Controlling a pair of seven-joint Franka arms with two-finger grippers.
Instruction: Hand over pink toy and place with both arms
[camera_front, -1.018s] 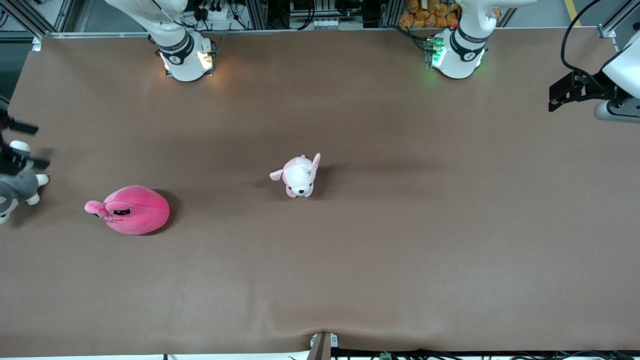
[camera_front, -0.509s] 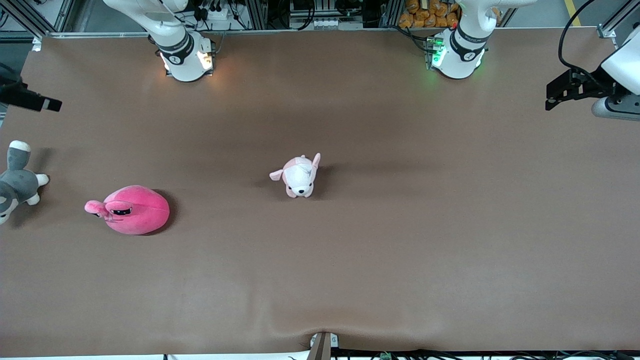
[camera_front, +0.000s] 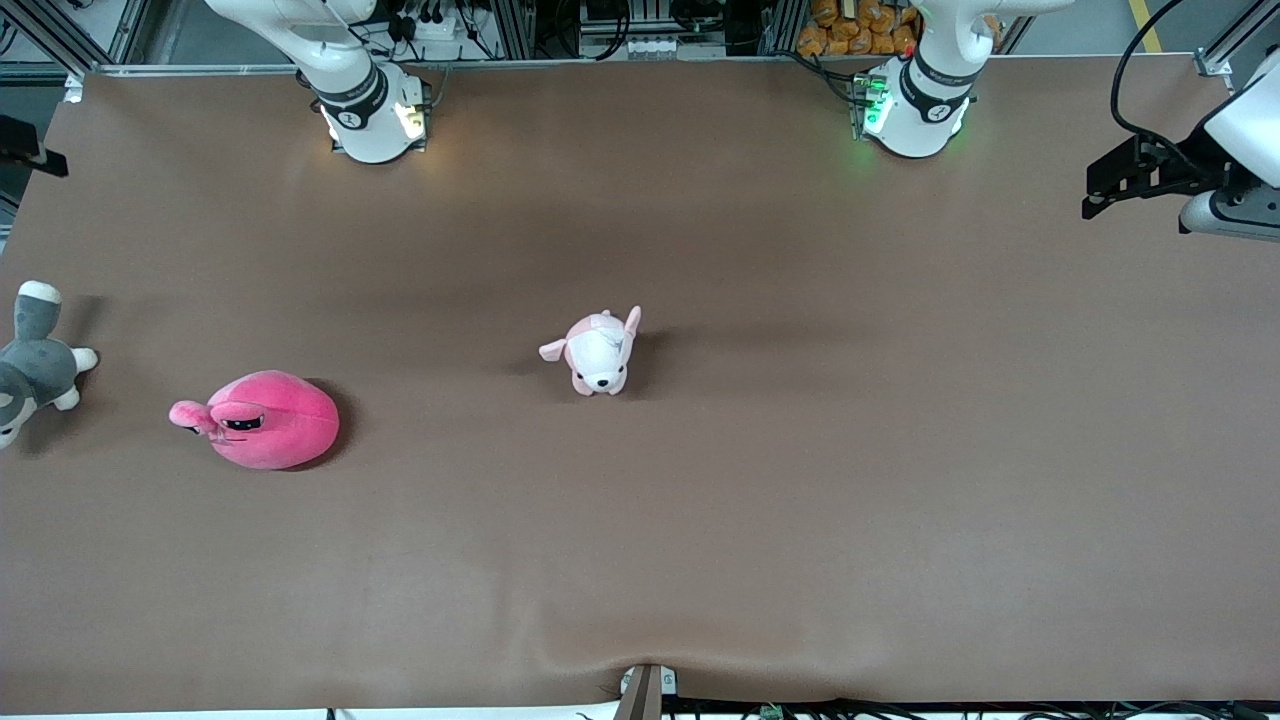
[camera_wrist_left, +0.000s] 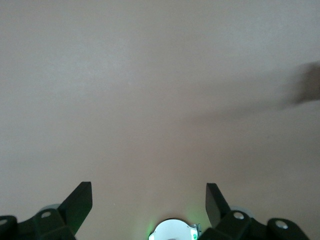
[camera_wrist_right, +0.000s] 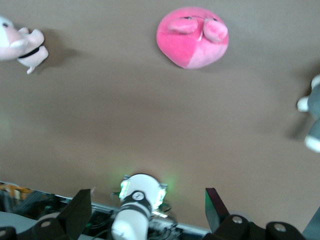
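Note:
The pink toy (camera_front: 262, 432) lies on the brown table (camera_front: 800, 480) toward the right arm's end, head toward that end; nothing touches it. It also shows in the right wrist view (camera_wrist_right: 192, 37). My right gripper (camera_wrist_right: 148, 205) is open and empty, high over the table's edge at the right arm's end. Only a black part of it (camera_front: 25, 160) shows at the edge of the front view. My left gripper (camera_front: 1097, 195) is open and empty over the left arm's end of the table, far from the toy. In the left wrist view it (camera_wrist_left: 148, 197) shows bare table and part of an arm base.
A pale pink-and-white puppy plush (camera_front: 598, 352) stands mid-table. A grey-and-white plush animal (camera_front: 30, 365) lies at the table's edge at the right arm's end, beside the pink toy. The arm bases (camera_front: 370, 110) (camera_front: 915, 100) stand farthest from the front camera.
My right gripper has risen from over the grey plush and moved toward the base side, almost out of the front view. My left gripper shifted slightly. The toys have not moved.

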